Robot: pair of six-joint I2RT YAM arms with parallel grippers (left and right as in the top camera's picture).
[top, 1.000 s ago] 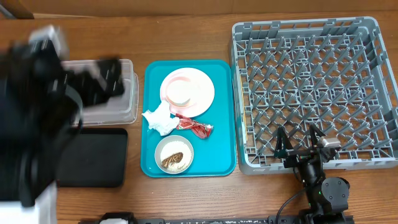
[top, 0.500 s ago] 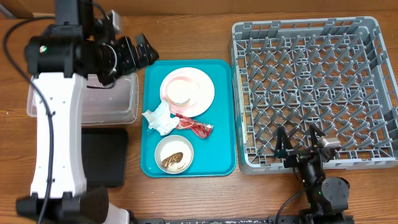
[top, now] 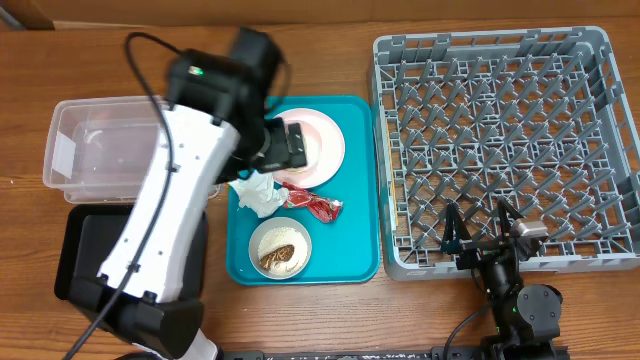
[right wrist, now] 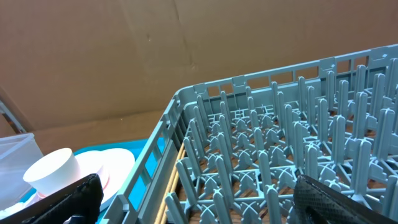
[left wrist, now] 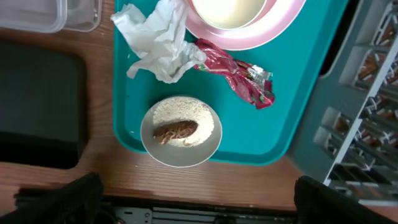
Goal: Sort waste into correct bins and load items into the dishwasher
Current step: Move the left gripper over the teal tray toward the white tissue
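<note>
On the teal tray point(top: 352, 250) lie a crumpled white napkin point(top: 258, 192), a red wrapper point(top: 316, 206) and a pale bowl point(top: 257, 235) holding brown food scraps point(top: 280, 255) on white grains. My open, empty left gripper point(top: 290, 150) hovers over the pink plate point(top: 325, 150), hiding the white cup from above. The left wrist view shows the napkin point(left wrist: 158, 40), wrapper point(left wrist: 239, 74), bowl point(left wrist: 149, 140) and cup point(left wrist: 227, 9) below the spread fingers point(left wrist: 74, 196). The right gripper point(top: 478, 225) stands open and empty at the front edge of the grey dish rack point(top: 500, 140).
The clear tub point(top: 100, 150) sits left of the teal tray, with the black tray point(top: 85, 250) in front of it. My white left arm point(top: 170, 200) crosses above both. The rack's upright pegs point(right wrist: 280, 143) fill the right wrist view.
The left arm swung right from above the clear tub to above the teal tray and plate. The right arm stayed still.
</note>
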